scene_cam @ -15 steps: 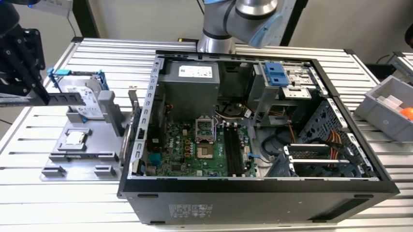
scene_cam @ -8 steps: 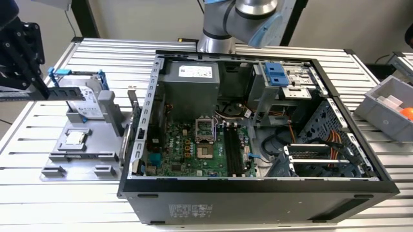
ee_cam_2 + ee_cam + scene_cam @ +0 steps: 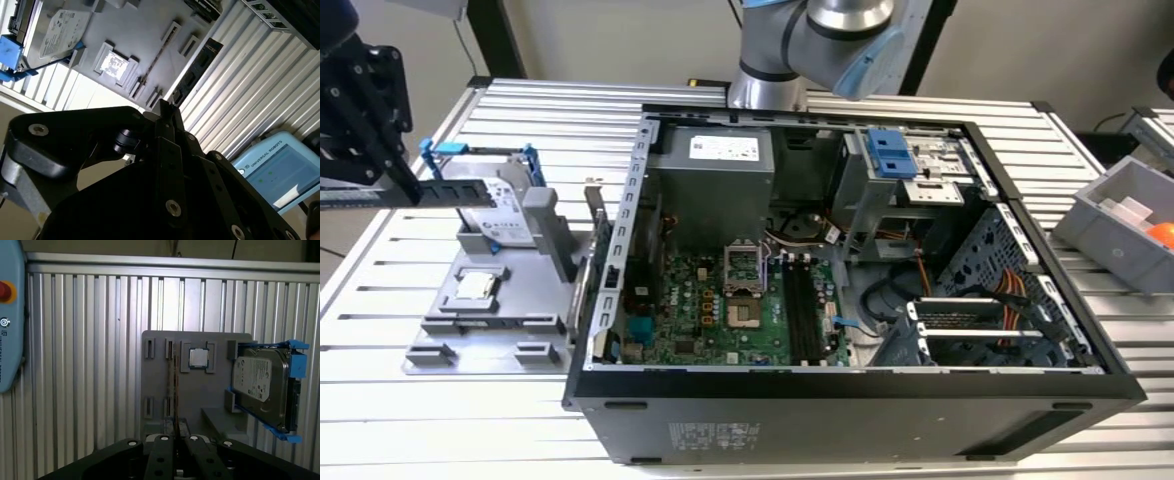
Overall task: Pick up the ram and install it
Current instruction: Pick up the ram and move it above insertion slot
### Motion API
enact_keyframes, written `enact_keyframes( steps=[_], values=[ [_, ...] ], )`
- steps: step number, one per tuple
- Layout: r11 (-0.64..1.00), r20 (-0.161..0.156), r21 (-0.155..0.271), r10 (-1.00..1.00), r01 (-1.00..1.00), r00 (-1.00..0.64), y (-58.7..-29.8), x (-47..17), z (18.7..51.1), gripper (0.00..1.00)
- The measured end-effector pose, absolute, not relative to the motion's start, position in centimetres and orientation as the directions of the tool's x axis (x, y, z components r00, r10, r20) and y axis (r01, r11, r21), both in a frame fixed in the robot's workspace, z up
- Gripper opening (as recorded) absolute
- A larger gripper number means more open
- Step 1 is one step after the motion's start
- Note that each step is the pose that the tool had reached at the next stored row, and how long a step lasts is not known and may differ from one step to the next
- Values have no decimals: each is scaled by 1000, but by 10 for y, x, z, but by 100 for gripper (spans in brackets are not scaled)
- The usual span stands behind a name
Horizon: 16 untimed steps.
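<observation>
The ram (image 3: 451, 190) is a thin greenish stick held level over the grey parts tray (image 3: 494, 320), at the exterior view's left. My black gripper (image 3: 400, 182) is shut on it. In the first wrist view the ram (image 3: 175, 385) shows edge-on as a thin line rising from between the closed fingers of the gripper (image 3: 175, 441), above the tray (image 3: 160, 375). The second wrist view shows the gripper (image 3: 165, 107) closed over the same tray (image 3: 145, 35). The open computer case (image 3: 854, 385) lies to the exterior view's right, with black memory slots (image 3: 801, 310) on its motherboard.
On the tray a silver hard drive in a blue bracket (image 3: 507, 215) (image 3: 262, 385) stands upright, beside a small square chip (image 3: 474, 287) (image 3: 198, 358). A grey bin (image 3: 1107, 235) sits at the exterior view's right. A teach pendant (image 3: 9, 315) lies on the slatted table (image 3: 454, 420).
</observation>
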State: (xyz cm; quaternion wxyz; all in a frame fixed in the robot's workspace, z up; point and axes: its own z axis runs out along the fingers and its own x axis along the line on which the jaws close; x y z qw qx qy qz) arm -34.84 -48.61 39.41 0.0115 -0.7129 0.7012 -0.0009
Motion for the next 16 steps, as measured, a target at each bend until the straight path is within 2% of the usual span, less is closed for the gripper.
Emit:
enact_keyframes(
  steps=[16],
  values=[
    [-16, -14, 6, -1000, -1000, 16, -486, -343, 394, 0]
  ],
)
